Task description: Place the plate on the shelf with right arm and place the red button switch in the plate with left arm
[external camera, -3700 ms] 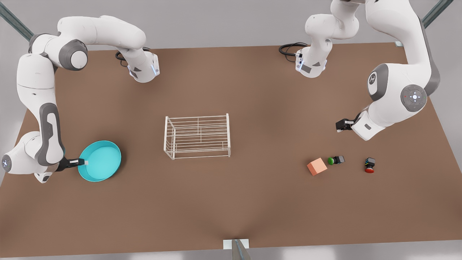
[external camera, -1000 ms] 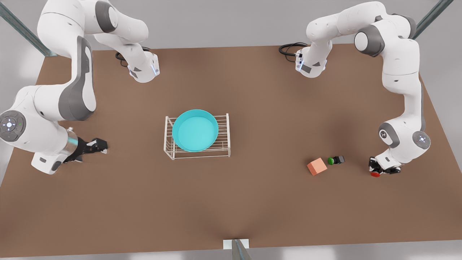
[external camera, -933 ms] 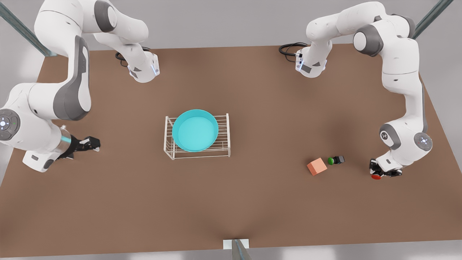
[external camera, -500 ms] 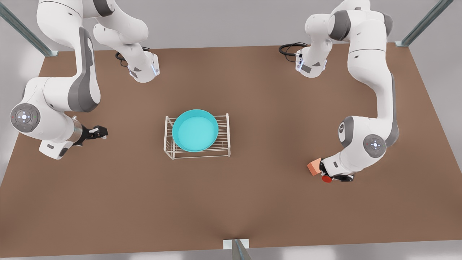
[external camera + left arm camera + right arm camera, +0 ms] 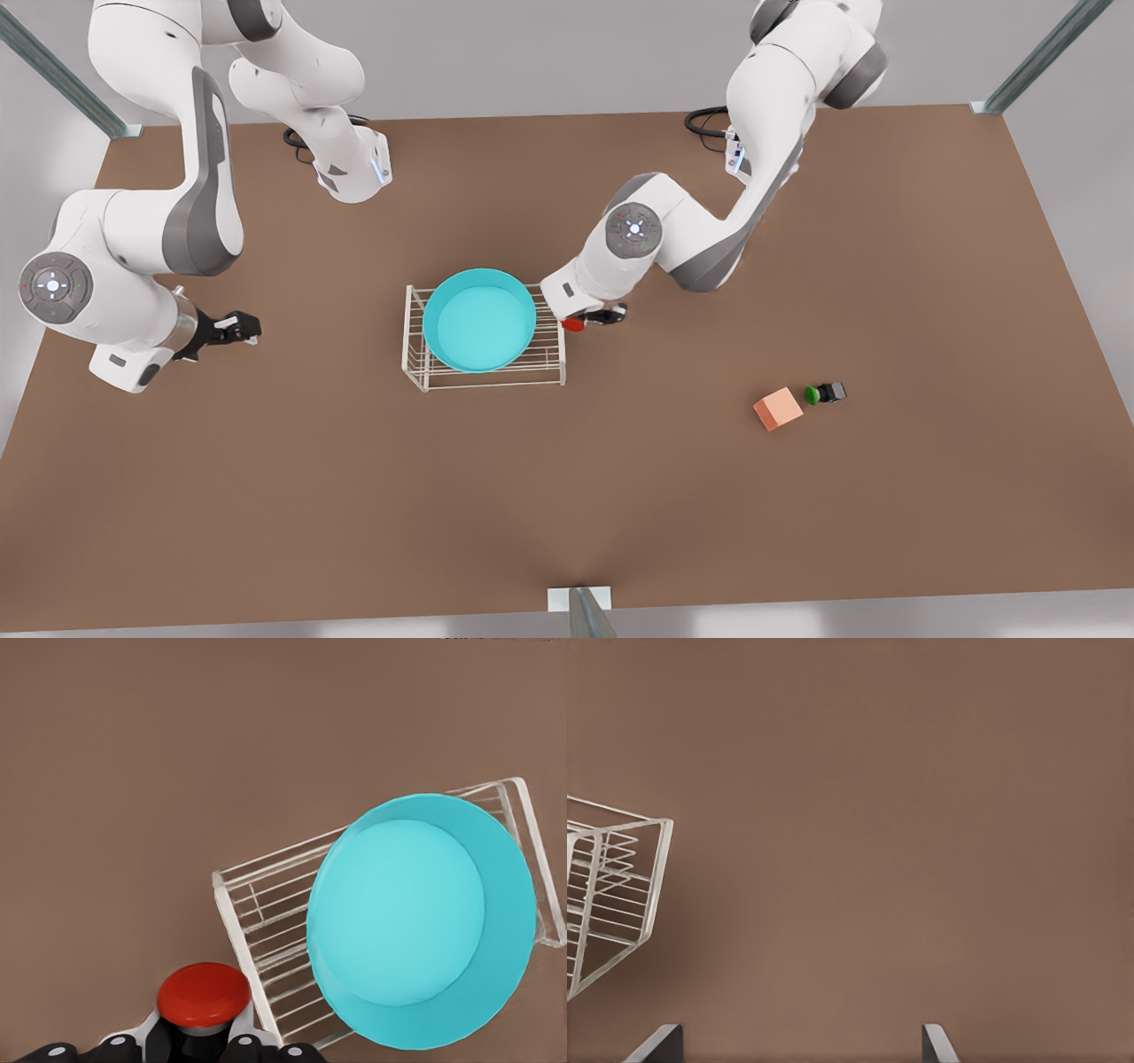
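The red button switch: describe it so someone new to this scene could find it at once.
Start at the white wire shelf mid-table with the turquoise plate on top. Just off the shelf's end on the front view's right, the left pincer holds the red button switch, not yet over the plate. It is a tiny black box with a round red cap; its twin on the table has a green cap.

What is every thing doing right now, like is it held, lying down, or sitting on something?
plate: sitting on top of the shelf, nothing in it.
shelf: standing on the table.
red button switch: held in the left claw, beside the shelf.
right claw: open, holding nothing, waiting away from the shelf.
green button switch: lying on its side.
orange cube: resting on the table.
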`<state>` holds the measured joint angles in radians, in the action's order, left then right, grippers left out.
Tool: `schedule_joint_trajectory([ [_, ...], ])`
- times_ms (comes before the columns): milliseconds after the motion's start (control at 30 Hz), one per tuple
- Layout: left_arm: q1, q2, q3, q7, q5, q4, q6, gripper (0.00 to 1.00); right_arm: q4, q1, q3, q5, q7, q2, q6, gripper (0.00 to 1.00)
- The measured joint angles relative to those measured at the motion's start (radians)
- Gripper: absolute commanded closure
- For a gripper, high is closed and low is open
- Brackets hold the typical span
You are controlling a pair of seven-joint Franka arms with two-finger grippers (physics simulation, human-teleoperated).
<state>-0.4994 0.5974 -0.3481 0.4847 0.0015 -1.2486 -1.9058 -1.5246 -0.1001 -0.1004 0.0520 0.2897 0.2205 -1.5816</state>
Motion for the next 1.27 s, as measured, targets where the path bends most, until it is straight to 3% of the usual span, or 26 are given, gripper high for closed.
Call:
schedule_joint_trajectory([
  [267, -0.172, 0.200, 0.020, 0.415, 0.091, 0.210, -0.136, 0.58, 0.007, 0.004, -0.001, -0.001, -0.001, 0.001, 0.001, 0.00],
  [300, -0.178, 0.213, 0.021, 0.456, 0.098, 0.212, -0.160, 0.47, 0.008, 0.003, -0.001, -0.001, -0.001, 0.001, 0.001, 0.00],
  [333, -0.187, 0.224, 0.022, 0.493, 0.106, 0.213, -0.184, 0.00, 0.007, 0.003, -0.001, -0.001, -0.001, 0.001, 0.001, 0.00],
  [533, -0.179, 0.216, 0.020, 0.647, 0.161, 0.212, -0.218, 0.00, 0.009, 0.003, 0.000, 0.000, -0.002, 0.001, 0.002, 0.00],
  [733, 0.317, -0.033, 0.012, 0.473, 0.119, 0.199, 0.178, 0.00, 0.010, 0.005, -0.003, -0.001, -0.003, 0.001, 0.005, 0.00],
  [800, 0.391, -0.121, 0.168, 0.367, 0.049, 0.124, 0.278, 0.00, 0.011, 0.005, -0.003, -0.001, -0.003, 0.001, 0.006, 0.00],
  [867, 0.413, -0.257, 0.273, 0.272, -0.013, -0.072, 0.290, 0.00, 0.012, 0.005, -0.004, -0.001, -0.003, 0.001, 0.007, 0.00],
  [933, 0.414, -0.296, 0.303, 0.187, -0.035, -0.128, 0.297, 0.00, 0.012, 0.004, -0.002, -0.001, -0.003, 0.002, 0.007, 0.00],
  [1267, 0.366, -0.299, 0.311, -0.119, -0.046, -0.136, 0.326, 0.00, 0.013, 0.003, -0.002, 0.000, -0.004, 0.003, 0.012, 0.00],
])
